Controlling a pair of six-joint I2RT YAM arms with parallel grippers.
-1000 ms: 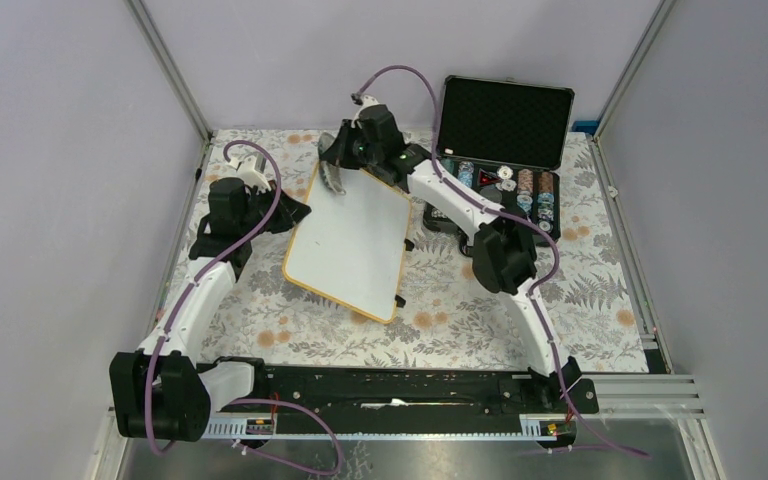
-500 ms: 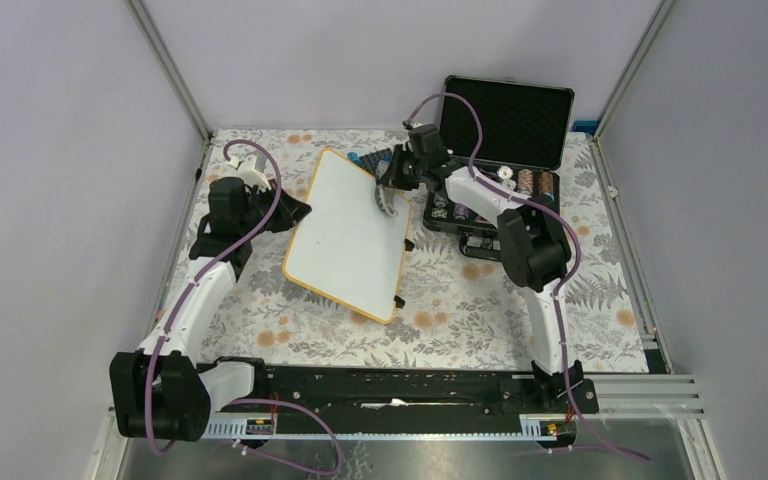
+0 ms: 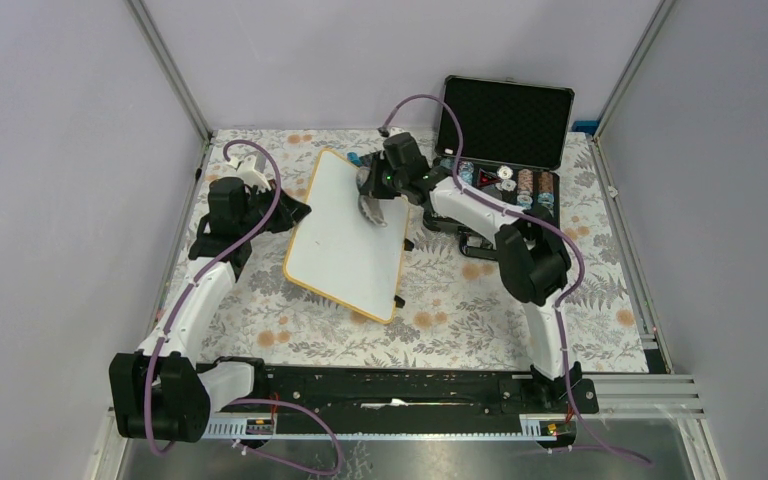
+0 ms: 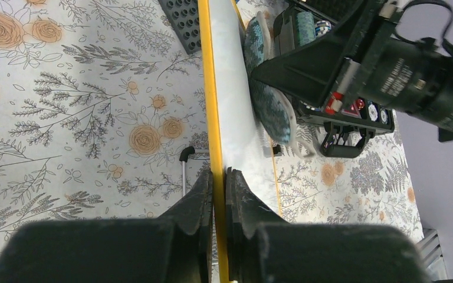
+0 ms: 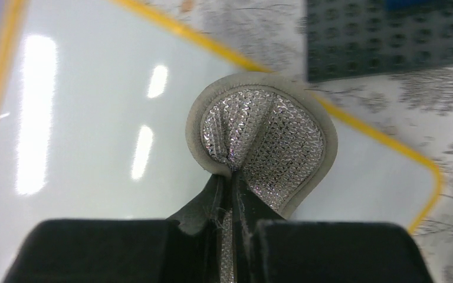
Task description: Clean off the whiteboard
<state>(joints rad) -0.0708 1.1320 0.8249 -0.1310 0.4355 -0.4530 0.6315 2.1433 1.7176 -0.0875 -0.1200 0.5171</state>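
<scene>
Over the floral table [image 3: 480, 320], the whiteboard [image 3: 345, 250], rim-pinched in left jaws, may slip if right jaws' pinched pad [image 5: 265, 138] presses hard.

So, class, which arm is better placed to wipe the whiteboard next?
Right: the right gripper is shut on the cloth pad, already at the whiteboard. The left gripper is clamped on the board's yellow edge, holding it.

The top camera sits high behind my bases, looking down and forward over the counter [image 3: 440, 320]. My left wrist camera rides close behind my left end effector [image 4: 219, 175], sighting edge-on along the whiteboard [image 4: 233, 112]. My right wrist camera looks down at that board's face from close by, past my right end effector [image 5: 231, 180] and its wiping pad [image 5: 265, 147]. All three views share board and pad.
</scene>
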